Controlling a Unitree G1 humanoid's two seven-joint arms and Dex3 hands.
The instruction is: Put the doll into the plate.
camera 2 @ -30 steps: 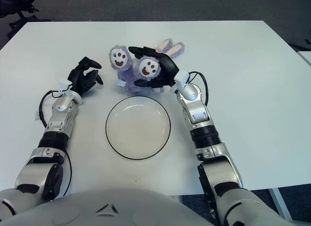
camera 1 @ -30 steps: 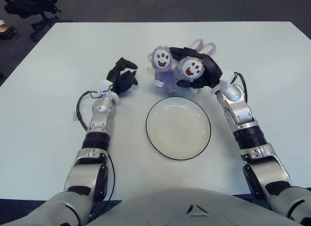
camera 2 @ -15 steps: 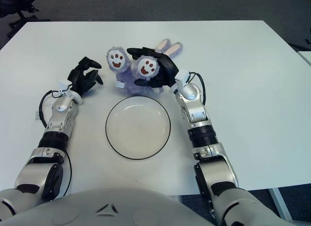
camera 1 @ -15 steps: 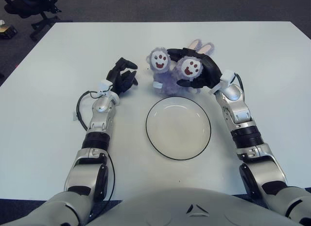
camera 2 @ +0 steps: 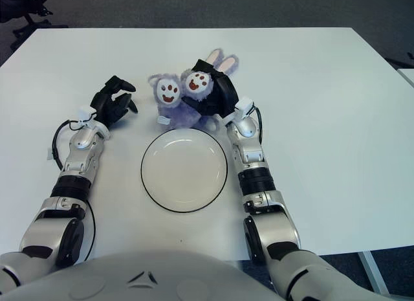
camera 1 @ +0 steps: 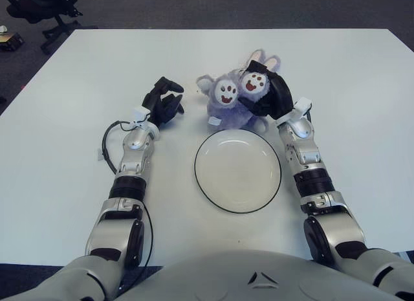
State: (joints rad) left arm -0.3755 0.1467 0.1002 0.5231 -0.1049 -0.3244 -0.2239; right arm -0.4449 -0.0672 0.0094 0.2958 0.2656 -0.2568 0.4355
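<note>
A purple plush rabbit doll [camera 1: 230, 103] with white paw pads and pink-lined ears sits on the white table just beyond the plate. My right hand [camera 1: 266, 97] is curled around its right side, black fingers wrapped over one raised paw. The white plate [camera 1: 237, 171] with a dark rim lies just in front of the doll, with nothing on it. My left hand [camera 1: 163, 104] shows to the left of the doll, apart from it, fingers loosely curled and holding nothing.
The white table [camera 1: 77, 74] spreads wide on all sides. An office chair base [camera 1: 45, 10] stands on the dark floor beyond the table's far left corner.
My right hand has drawn in around the doll and turned it; the paws have come closer together and the ears now stand up behind. The left hand has not moved.
</note>
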